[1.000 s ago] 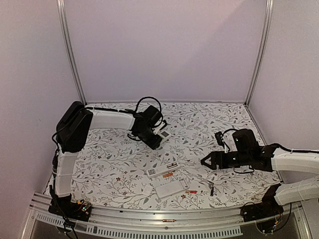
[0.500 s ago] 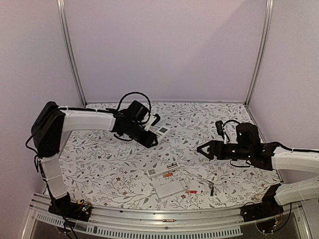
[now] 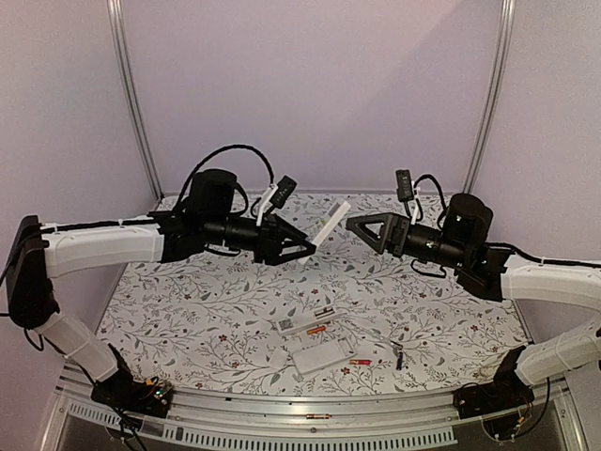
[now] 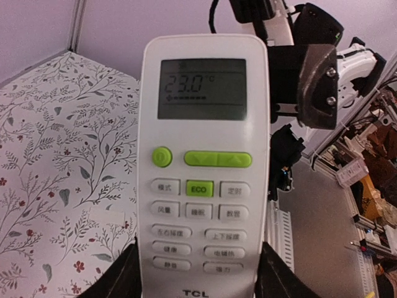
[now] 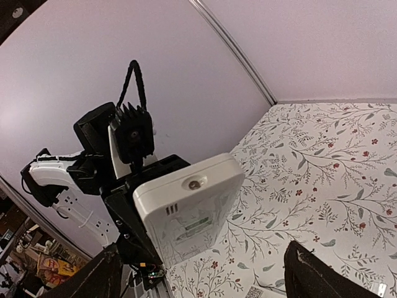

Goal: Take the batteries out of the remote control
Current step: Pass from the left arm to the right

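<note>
Table (image 3: 216, 301) well below, lol. Left gripper (image 3: 305, 244) clamps remote (image 3: 331, 223) by its end; right gripper (image 3: 357, 227), jaws apart, might knock it loose.

a robot lab test booth: plain walls (image 3: 310, 94), aluminium frame posts (image 3: 133, 94), floral-covered table (image 3: 207, 301).

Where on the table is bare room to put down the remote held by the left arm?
The table is bare left of the two lying remotes, up to the left wall, and along the far edge. Crowded: near middle, with those remotes and batteries around them.
</note>
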{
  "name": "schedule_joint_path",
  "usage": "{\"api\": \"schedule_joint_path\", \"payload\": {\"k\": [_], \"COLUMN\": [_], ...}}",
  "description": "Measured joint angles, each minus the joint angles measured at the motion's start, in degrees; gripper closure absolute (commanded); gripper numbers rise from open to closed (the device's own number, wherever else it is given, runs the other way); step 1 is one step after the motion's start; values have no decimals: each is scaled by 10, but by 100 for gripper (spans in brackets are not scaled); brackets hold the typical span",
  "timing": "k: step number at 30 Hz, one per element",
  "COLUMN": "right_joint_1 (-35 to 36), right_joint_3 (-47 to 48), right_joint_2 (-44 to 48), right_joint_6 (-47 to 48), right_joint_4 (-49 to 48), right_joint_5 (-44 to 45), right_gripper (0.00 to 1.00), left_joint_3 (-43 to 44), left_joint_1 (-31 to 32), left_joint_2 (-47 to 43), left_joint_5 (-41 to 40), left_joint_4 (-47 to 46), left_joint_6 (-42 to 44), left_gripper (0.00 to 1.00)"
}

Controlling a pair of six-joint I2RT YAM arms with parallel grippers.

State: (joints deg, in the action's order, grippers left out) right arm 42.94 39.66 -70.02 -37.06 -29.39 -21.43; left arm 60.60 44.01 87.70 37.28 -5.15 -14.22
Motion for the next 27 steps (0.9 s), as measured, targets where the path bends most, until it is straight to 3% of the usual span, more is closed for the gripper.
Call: {"api": "schedule_joint_path", "payload": {"k": [8, 10, 15, 17, 20, 27], "right_joint_1": [30, 36, 47, 47, 47, 47], "right_joint_3": [42, 44, 54, 54, 54, 52], "right_joint_2": [-41, -46, -51, -52, -52, -40], "right_joint_6": [8, 10, 24, 30, 33, 65], "right_joint_4": [-62, -71, -85, -86, -86, -29], "right_joint_5": [-30, -32, -39, -40, -38, -10], "right_gripper": [12, 21, 60, 71, 77, 79], "left_joint_3": [-2, -2, -2, -2, -2, 5], "left_joint_1": [33, 35, 35, 35, 35, 36], "left_joint_2": [-16, -16, -16, -16, -15, -28], "left_joint_5": [83, 90, 99, 98, 97, 40], "left_joint_4": [-42, -42, -39, -38, -37, -23], "left_joint_6": [-2, -2, -4, -8, -8, 16], "left_gripper": [53, 53, 50, 43, 20, 7]}}
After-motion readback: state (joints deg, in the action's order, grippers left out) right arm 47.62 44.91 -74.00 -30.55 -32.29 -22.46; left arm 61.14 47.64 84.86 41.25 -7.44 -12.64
